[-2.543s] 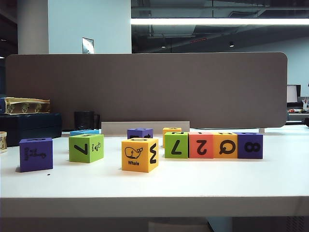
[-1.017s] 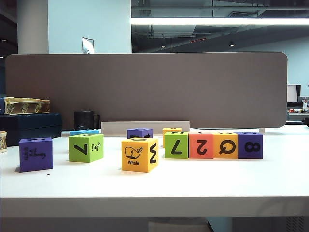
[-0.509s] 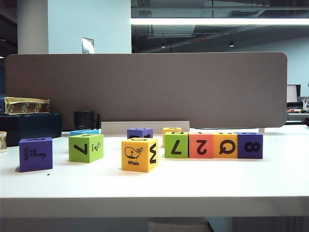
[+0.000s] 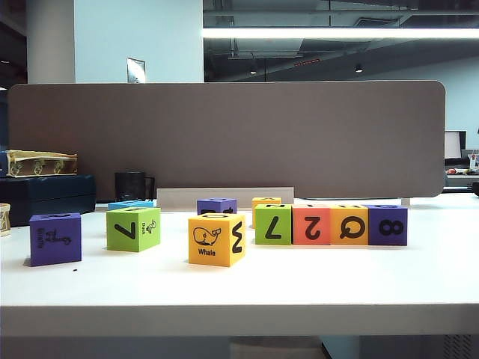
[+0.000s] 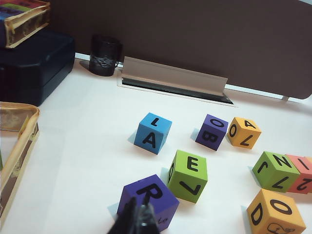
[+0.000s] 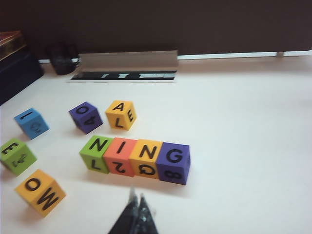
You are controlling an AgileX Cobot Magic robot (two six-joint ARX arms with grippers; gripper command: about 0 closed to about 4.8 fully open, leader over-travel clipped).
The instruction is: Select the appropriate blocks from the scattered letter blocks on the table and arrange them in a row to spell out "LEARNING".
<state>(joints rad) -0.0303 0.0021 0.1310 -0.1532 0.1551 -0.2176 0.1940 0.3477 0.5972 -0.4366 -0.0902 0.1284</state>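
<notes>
On the white bench (image 4: 314,280), four letter blocks stand touching in a row: green (image 6: 95,152), red (image 6: 119,156), orange (image 6: 144,158) and purple (image 6: 173,162), their tops reading N, I, N, G. The right end effector (image 6: 136,214) hangs high above the table, well back from this row, tips together, holding nothing. The left end effector (image 5: 138,220), also pinched together and empty, is held well up and back from the purple R block (image 5: 148,201). A little apart from that block is a green E block (image 5: 188,175); beyond lie a blue A block (image 5: 153,133), a purple block (image 5: 211,132) and a small orange block (image 5: 243,132), all apart. A yellow whale block (image 4: 216,239) stands alone nearer the front edge. A black cup (image 5: 103,55) stands by the partition (image 4: 224,138); its contents cannot be seen.
</notes>
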